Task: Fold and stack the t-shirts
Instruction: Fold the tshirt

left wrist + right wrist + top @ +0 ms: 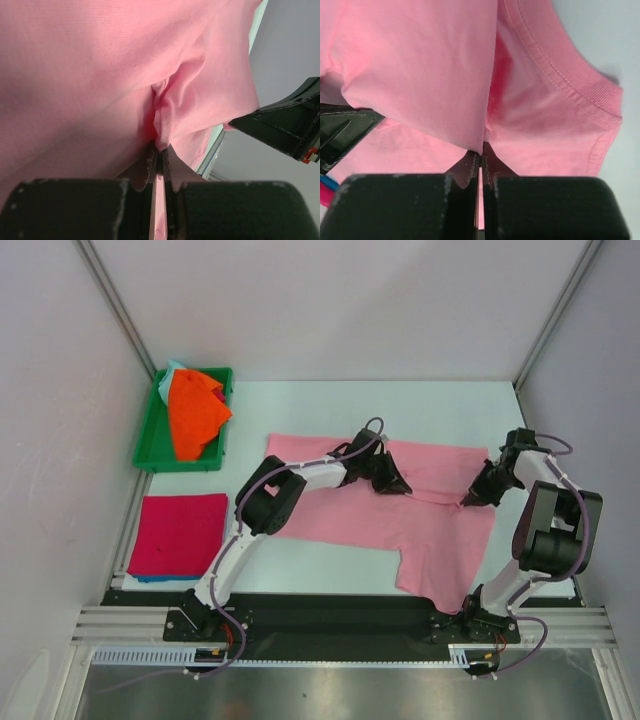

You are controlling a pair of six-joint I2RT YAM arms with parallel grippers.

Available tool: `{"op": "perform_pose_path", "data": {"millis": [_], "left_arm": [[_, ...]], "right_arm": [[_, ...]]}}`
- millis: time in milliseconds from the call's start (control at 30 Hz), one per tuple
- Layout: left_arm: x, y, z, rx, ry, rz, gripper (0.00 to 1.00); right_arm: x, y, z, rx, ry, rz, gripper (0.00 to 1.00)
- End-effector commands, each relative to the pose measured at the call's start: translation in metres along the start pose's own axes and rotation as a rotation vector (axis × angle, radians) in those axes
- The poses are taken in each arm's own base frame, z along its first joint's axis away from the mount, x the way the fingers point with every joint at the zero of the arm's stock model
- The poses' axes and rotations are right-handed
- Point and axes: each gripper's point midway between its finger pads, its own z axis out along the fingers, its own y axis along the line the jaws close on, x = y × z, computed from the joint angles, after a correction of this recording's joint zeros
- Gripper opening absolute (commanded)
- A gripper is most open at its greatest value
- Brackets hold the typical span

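A pink shirt (330, 512) lies spread mid-surface, its long axis running left to right. The left gripper (397, 485) and right gripper (468, 500) each pinch its cloth (2 grips side by side, on the shirt's right half), with most fabric nearer the bases.

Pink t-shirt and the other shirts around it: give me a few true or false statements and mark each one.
1. The left gripper and right gripper are each shut on the pink t-shirt. True.
2. The orange shirt lies folded flat on the table. False: it sits crumpled in the green tray.
3. The magenta shirt lies folded at the table's left side. True.
4. The pink t-shirt is stacked on the magenta shirt. False: it lies spread mid-table, apart from it.
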Motion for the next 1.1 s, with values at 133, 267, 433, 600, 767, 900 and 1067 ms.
{"op": "perform_pose_path", "data": {"millis": [133, 267, 433, 600, 767, 900, 1067], "left_arm": [[0.008, -0.031, -0.025, 0.025, 0.022, 0.06, 0.08], [0.012, -0.028, -0.026, 0.013, 0.04, 0.056, 0.09], [0.015, -0.028, -0.028, 0.015, 0.057, 0.054, 0.09], [0.015, -0.031, -0.03, 0.026, 0.065, 0.056, 0.1], [0.018, -0.029, -0.031, 0.025, 0.073, 0.052, 0.1], [0.018, -0.03, -0.031, 0.028, 0.077, 0.052, 0.1], [0.017, -0.035, -0.033, 0.047, 0.078, 0.059, 0.1]], "right_arm": [[0.011, -0.001, -0.005, -0.008, 0.06, 0.003, 0.0], [0.011, -0.006, -0.007, 0.015, 0.054, 0.022, 0.0], [0.011, -0.015, -0.01, 0.047, 0.048, 0.046, 0.0], [0.014, -0.018, -0.007, 0.054, 0.054, 0.043, 0.0], [0.016, -0.018, -0.003, 0.05, 0.061, 0.051, 0.0], [0.017, -0.018, -0.002, 0.048, 0.068, 0.064, 0.01], [0.015, -0.013, -0.004, 0.033, 0.069, 0.076, 0.01]]}}
